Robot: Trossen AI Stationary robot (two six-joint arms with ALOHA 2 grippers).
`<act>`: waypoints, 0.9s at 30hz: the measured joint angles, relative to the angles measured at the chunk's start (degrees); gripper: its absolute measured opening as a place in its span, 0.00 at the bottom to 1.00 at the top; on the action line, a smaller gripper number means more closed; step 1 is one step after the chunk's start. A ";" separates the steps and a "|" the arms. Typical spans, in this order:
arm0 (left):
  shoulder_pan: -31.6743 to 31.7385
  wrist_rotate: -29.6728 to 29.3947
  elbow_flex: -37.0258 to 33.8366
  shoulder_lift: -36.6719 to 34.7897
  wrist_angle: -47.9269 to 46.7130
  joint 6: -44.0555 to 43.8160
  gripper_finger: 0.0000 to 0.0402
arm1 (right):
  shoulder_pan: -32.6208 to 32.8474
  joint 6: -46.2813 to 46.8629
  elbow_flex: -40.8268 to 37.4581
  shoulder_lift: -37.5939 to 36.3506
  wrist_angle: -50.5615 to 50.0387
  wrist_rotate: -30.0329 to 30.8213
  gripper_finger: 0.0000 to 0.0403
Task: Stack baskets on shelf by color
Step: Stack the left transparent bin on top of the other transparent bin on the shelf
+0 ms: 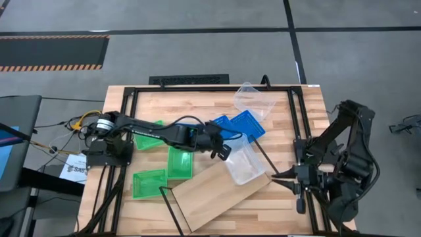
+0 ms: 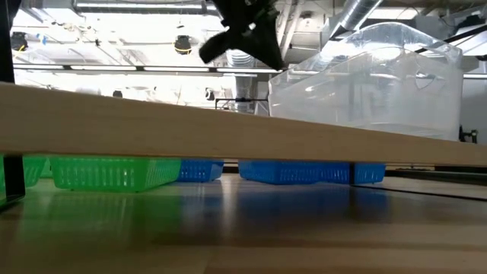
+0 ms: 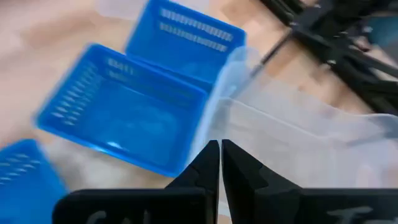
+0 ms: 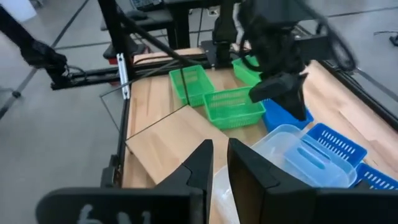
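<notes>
The shelf (image 1: 217,194), a light-wood plank with black wire ends, lies slantwise near the table's front. A clear basket (image 1: 245,164) sits on its right end. Three blue baskets (image 1: 238,125) rest on the table just behind it, and three green baskets (image 1: 179,163) lie to the left. My left gripper (image 3: 220,152) hangs shut and empty over the clear basket's left rim (image 2: 285,76), apart from it in the low view. My right gripper (image 4: 219,152) stands at the plank's right end (image 1: 273,176), its fingers a narrow gap apart with the black wire end between them.
A second clear basket (image 1: 253,99) lies at the table's back edge. A black metal frame (image 1: 295,118) runs round the tabletop. My right arm's base (image 1: 342,164) fills the right edge. Bare wood shows in front of the plank.
</notes>
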 joint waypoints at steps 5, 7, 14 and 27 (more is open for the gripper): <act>0.48 5.45 -2.21 0.44 4.14 -2.25 0.01 | 0.53 0.39 -0.01 -0.12 0.08 -0.02 0.18; 0.51 6.29 -2.90 1.09 5.25 -3.15 0.01 | 0.53 0.39 -0.01 -0.08 0.10 -0.04 0.18; 0.37 12.59 -3.43 2.94 14.58 -3.52 0.01 | 0.53 0.52 -0.01 -0.11 -0.14 0.00 0.18; -1.49 1.52 6.67 1.49 9.45 7.07 0.00 | 0.48 0.55 -0.01 -0.09 -0.20 0.02 0.18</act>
